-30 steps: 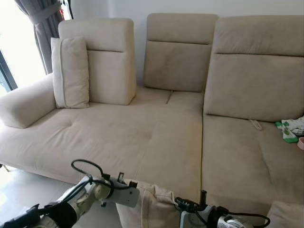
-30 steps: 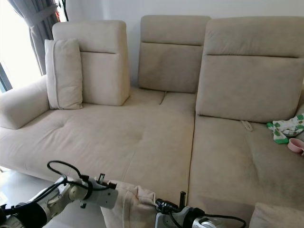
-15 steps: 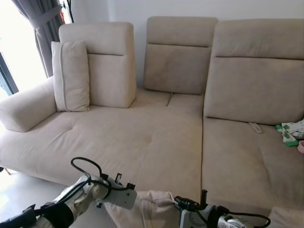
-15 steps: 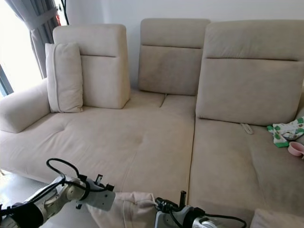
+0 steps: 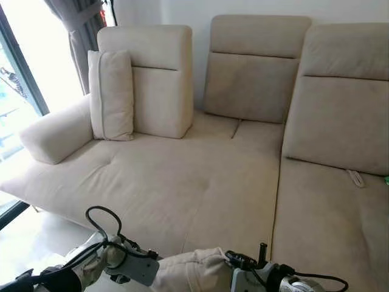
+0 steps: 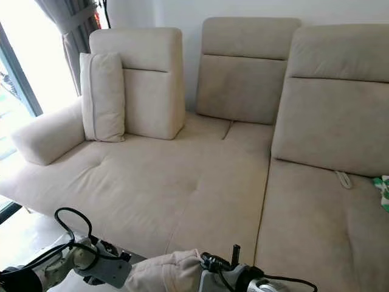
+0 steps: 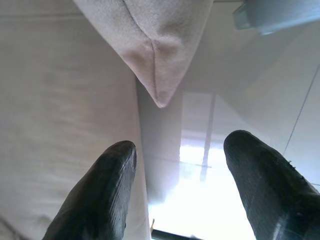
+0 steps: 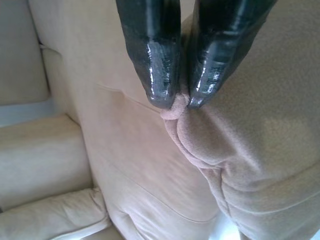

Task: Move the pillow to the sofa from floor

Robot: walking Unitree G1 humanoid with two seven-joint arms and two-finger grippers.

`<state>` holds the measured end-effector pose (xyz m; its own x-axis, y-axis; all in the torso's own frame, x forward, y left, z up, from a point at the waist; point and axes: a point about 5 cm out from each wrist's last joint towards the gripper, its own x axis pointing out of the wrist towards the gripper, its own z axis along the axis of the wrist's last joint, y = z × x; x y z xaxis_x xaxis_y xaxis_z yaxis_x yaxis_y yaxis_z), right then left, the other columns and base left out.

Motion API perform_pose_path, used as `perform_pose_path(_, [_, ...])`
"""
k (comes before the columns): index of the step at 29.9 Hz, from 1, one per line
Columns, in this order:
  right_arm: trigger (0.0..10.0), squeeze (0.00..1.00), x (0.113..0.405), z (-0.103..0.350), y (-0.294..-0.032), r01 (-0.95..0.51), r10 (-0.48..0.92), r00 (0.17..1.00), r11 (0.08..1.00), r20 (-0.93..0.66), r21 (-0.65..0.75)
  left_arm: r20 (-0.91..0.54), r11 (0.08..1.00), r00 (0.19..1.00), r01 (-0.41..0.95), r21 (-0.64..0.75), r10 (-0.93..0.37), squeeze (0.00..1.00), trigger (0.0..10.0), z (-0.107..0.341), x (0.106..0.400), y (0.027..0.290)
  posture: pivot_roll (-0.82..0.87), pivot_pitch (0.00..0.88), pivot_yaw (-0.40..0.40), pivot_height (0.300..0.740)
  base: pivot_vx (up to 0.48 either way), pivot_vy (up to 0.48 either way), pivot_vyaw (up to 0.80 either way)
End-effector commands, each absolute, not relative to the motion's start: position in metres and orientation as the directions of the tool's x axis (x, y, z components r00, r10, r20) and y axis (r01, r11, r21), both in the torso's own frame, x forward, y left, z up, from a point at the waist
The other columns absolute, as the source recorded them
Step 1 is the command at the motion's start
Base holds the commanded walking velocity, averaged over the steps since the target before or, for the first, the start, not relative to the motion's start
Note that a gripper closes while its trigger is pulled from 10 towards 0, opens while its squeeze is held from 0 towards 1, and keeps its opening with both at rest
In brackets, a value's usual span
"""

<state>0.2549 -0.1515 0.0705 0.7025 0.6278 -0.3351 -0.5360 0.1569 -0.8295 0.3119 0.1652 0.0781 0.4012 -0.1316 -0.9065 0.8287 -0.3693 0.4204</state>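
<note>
At sofa (image 5: 182,182) front edge | pillow (image 5: 194,274) held just off seat, between arms | right end effector (image 8: 174,100) clenched on pillow fabric | left end effector (image 7: 180,165) released, beside pillow corner

— What's up at eleven o'clock?
— A grey curtain (image 5: 82,36) beside a bright window (image 5: 27,73).
— And at three o'clock?
— A green-and-white cloth (image 6: 383,190) at the edge.
— Below?
— Glossy floor (image 6: 24,234).

Silver arms (image 5: 91,258) with looping black cables (image 5: 100,213); long, glossy black fingers (image 8: 152,55).
</note>
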Motion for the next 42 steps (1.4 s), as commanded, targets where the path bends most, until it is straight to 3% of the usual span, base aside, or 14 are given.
perform_pose_path(1, [10.0,0.00,0.265,0.097,-0.144,-0.415,0.648,0.740,0.224,-0.183,-0.882,-0.923,-0.357,0.364,0.851,0.384,-0.125,0.00,10.0,0.075,0.307,0.169,0.01,0.000,0.061,0.631,0.000,0.000,0.00])
perform_pose_path(10, [10.0,0.00,0.264,0.103,-0.138,-0.396,0.675,0.720,0.205,-0.163,-0.895,-0.941,-0.387,0.238,0.866,0.317,-0.238,0.00,10.0,0.068,0.289,0.155,0.01,0.000,0.062,0.631,0.000,0.000,0.00])
perform_pose_path(15, [10.0,0.00,0.264,0.107,-0.134,-0.385,0.692,0.704,0.183,-0.159,-0.905,-0.916,-0.381,0.265,0.847,0.371,-0.302,0.00,10.0,0.069,0.291,0.144,0.01,0.000,0.060,0.631,0.000,0.000,0.00])
perform_pose_path(19, [10.0,0.00,0.264,0.110,-0.133,-0.380,0.700,0.698,0.182,-0.152,-0.907,-0.850,-0.325,0.369,0.806,0.494,-0.375,0.00,10.0,0.075,0.303,0.132,0.01,0.000,0.057,0.631,0.000,0.000,0.00])
perform_pose_path(28, [10.0,0.00,0.260,0.110,-0.130,-0.388,0.715,0.685,0.193,-0.142,-0.901,-0.823,-0.292,0.467,0.778,0.557,-0.324,0.00,10.0,0.091,0.316,0.139,0.01,0.000,0.053,0.636,0.000,0.000,0.00])
perform_pose_path(42, [10.0,0.00,0.262,0.120,-0.128,-0.352,0.719,0.689,0.216,-0.096,-0.911,-0.848,-0.319,0.460,0.788,0.527,-0.264,0.00,10.0,0.086,0.318,0.147,0.00,0.000,0.055,0.676,0.000,0.000,0.00])
